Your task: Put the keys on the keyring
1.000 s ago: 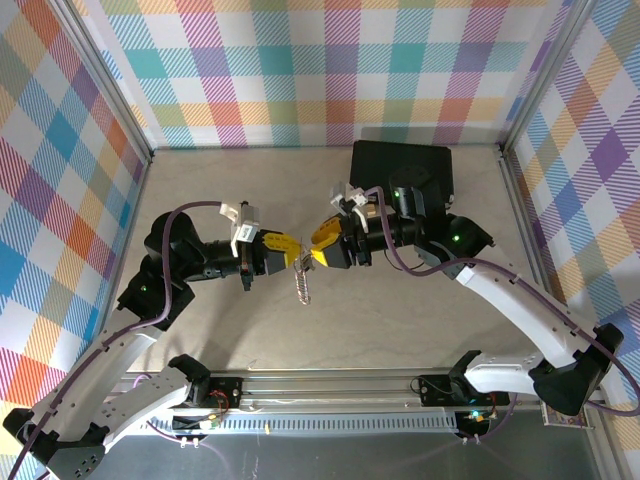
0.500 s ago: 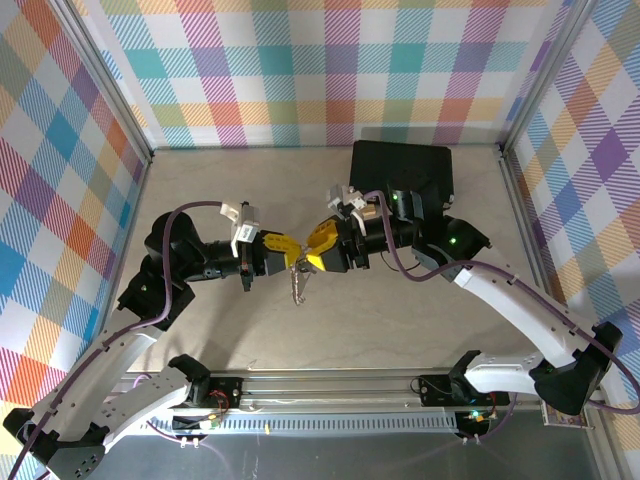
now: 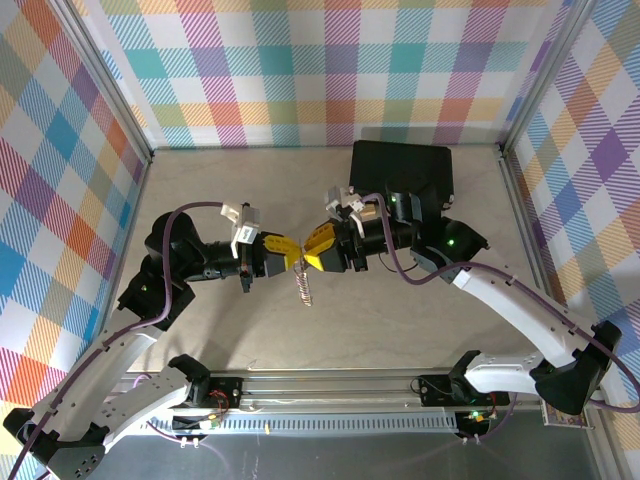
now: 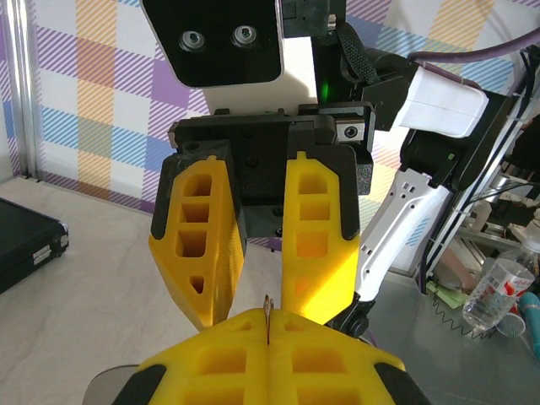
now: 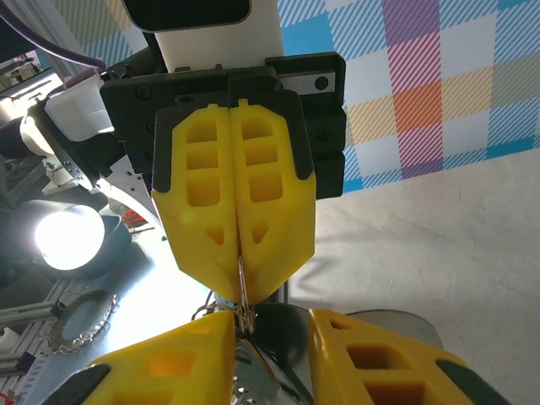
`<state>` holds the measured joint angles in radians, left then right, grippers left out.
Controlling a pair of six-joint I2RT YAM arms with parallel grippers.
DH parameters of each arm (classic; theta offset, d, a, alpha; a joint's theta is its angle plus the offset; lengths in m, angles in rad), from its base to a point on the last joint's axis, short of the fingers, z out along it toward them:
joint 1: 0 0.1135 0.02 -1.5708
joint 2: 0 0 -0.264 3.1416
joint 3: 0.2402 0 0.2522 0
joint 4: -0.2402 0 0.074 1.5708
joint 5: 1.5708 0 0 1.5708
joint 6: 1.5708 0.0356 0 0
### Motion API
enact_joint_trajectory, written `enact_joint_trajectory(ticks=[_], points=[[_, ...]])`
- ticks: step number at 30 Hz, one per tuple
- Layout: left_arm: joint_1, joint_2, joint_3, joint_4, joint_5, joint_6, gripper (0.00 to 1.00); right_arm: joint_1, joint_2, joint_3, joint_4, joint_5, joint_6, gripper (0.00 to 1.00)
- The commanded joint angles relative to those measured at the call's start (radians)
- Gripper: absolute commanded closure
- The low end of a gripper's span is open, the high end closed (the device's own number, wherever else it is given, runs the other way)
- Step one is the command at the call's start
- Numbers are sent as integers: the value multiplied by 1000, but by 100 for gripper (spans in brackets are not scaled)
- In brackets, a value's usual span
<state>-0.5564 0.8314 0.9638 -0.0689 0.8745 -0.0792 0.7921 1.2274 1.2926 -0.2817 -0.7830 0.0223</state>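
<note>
Above the tabletop (image 3: 210, 185), the left gripper (image 3: 289, 254) has its fingers (image 5: 211, 228) pressed together, pinching the keyring (image 5: 242, 285); its chain (image 3: 304, 286) dangles below. The right gripper (image 3: 311, 252) meets it tip to tip, fingers (image 4: 316, 245) slightly spread either side of the ring's protruding edge.

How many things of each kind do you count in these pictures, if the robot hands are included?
Robot hands: 2, the left hand and the right hand
Silver keyring with its chain: 1
Black case: 1
Total: 4
</note>
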Motion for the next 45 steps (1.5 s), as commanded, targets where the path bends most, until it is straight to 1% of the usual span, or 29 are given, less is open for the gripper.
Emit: enact_joint_trajectory(ticks=[1, 4, 7, 12, 13, 18, 20, 21, 23, 25, 29, 33, 36, 40, 45], points=[[-7, -5, 3, 38, 46, -2, 100, 7, -17, -3, 31, 3, -10, 74], [-7, 0, 3, 41, 60, -3, 100, 8, -17, -2, 35, 5, -13, 77], [-7, -1, 3, 49, 65, -7, 100, 9, -12, 3, 33, 4, -18, 83], [-8, 1, 9, 45, 66, -6, 100, 12, -3, 11, 15, 4, -36, 98], [-7, 1, 9, 44, 65, -5, 100, 12, -3, 12, 10, 5, -41, 100], [-8, 5, 18, -5, 46, 32, 100, 13, -10, 29, -47, 28, -86, 100], [-7, 2, 29, -67, 25, 75, 100, 16, -13, 51, -104, 43, -146, 100], [-7, 4, 38, -97, 16, 94, 99, 19, -12, 64, -139, 58, -174, 100], [-6, 14, 64, -196, -10, 157, 89, 26, -6, 105, -232, 94, -242, 100], [-8, 29, 95, -312, -37, 217, 83, 33, 11, 149, -317, 130, -298, 100], [-8, 45, 136, -419, -75, 286, 80, 55, 63, 242, -471, 206, -397, 100], [-8, 68, 170, -452, -57, 306, 79, 76, 126, 346, -608, 272, -478, 100], [-7, 71, 181, -441, -38, 301, 78, 81, 158, 404, -678, 302, -518, 100], [-8, 71, 183, -419, -38, 291, 76, 82, 162, 425, -715, 329, -563, 100], [-8, 103, 197, -413, -21, 300, 75, 83, 158, 444, -751, 316, -577, 100]])
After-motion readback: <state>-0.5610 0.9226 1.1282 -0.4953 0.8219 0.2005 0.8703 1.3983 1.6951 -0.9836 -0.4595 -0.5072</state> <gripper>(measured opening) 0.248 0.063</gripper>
